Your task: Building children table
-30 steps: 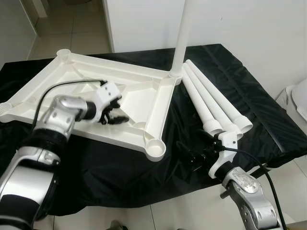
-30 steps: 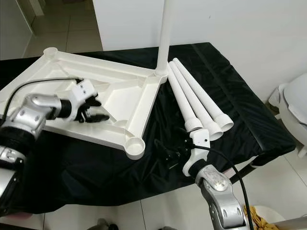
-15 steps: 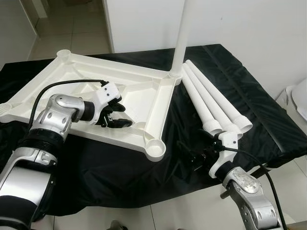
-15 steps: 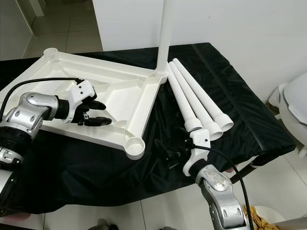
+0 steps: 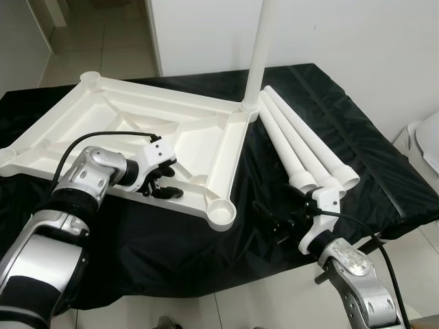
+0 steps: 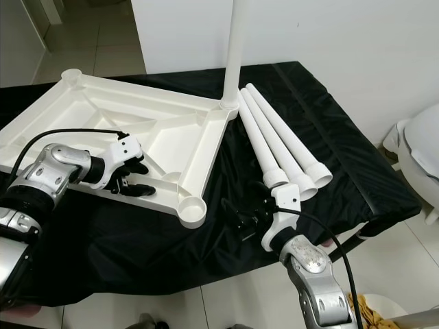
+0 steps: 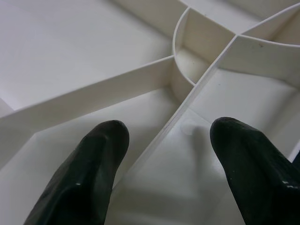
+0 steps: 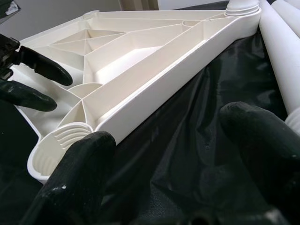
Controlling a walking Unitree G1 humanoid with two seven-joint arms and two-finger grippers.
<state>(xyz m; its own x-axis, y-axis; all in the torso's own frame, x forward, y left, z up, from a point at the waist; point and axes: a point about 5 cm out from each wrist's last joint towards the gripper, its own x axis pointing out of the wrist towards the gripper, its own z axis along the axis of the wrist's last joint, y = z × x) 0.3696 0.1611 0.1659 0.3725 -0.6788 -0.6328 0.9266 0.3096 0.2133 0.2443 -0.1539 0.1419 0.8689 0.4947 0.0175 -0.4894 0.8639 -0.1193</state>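
Note:
A white plastic tabletop (image 5: 137, 116) lies upside down on a black cloth. One white leg (image 5: 257, 48) stands upright in its far right corner socket. Three loose legs (image 5: 302, 144) lie side by side to the right. My left gripper (image 5: 171, 184) is open low over the tabletop's near edge, and in the left wrist view its fingers (image 7: 93, 164) straddle a thin rib (image 7: 154, 145). My right gripper (image 5: 269, 219) is open just above the cloth, between the empty near corner socket (image 8: 61, 140) and the loose legs' wide ends.
The black cloth (image 5: 357, 157) covers the whole work surface and hangs over its front edge. A white wall stands behind. A white fixture (image 5: 429, 140) sits at the far right, with tiled floor (image 5: 103, 41) beyond the surface at the left.
My left gripper has slid nearer to me across the tabletop's underside, ending by the near edge rib. The right arm has stayed put.

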